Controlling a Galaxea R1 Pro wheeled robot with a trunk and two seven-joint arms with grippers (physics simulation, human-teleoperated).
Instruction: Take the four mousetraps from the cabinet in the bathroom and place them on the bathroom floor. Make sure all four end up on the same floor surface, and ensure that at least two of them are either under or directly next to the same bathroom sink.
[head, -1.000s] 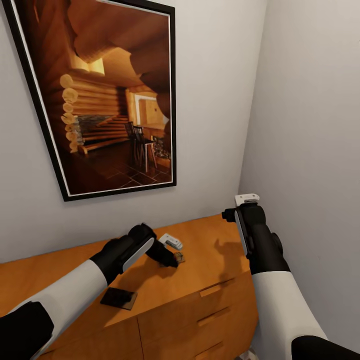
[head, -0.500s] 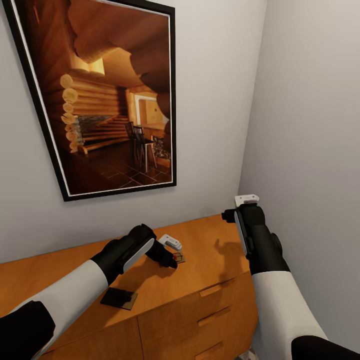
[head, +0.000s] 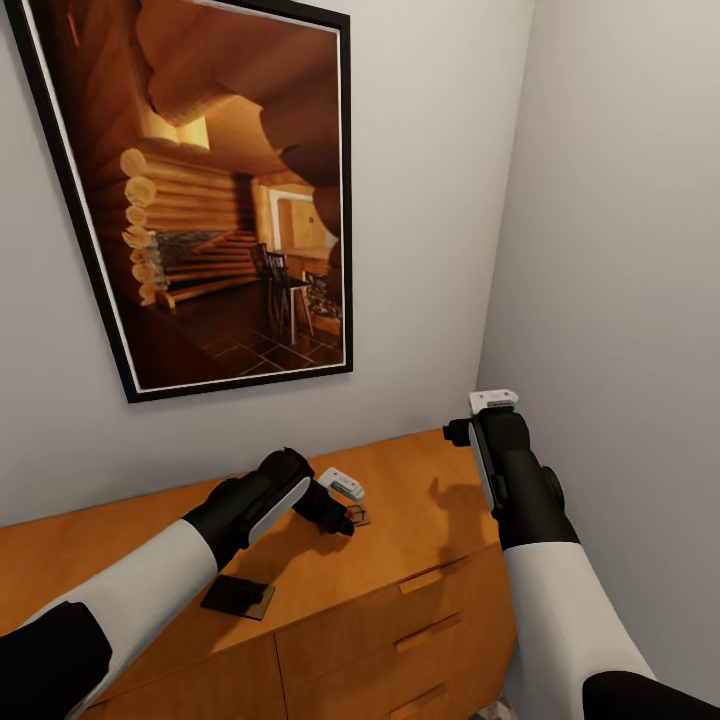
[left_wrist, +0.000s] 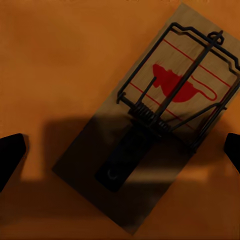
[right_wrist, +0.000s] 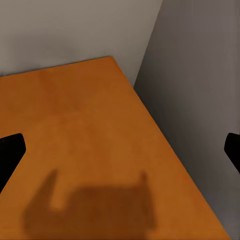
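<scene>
Two mousetraps lie on the top of the orange-brown cabinet (head: 420, 500). One mousetrap (head: 359, 516) is a wooden board with a wire bar and a red mark, lying flat and seen close up as the mousetrap (left_wrist: 150, 125) in the left wrist view. My left gripper (head: 343, 521) hovers just over it, open, with its fingertips (left_wrist: 10, 155) wide apart on either side and not touching the board. The second mousetrap (head: 238, 597) lies under my left forearm, near the cabinet's front edge. My right gripper (right_wrist: 120, 152) is open and empty above the cabinet top's right end.
A large framed picture (head: 210, 190) of a log interior hangs on the wall behind the cabinet. A grey side wall (head: 620, 250) closes the corner at the cabinet's right end. Drawer fronts with slim handles (head: 425, 580) face me below the top.
</scene>
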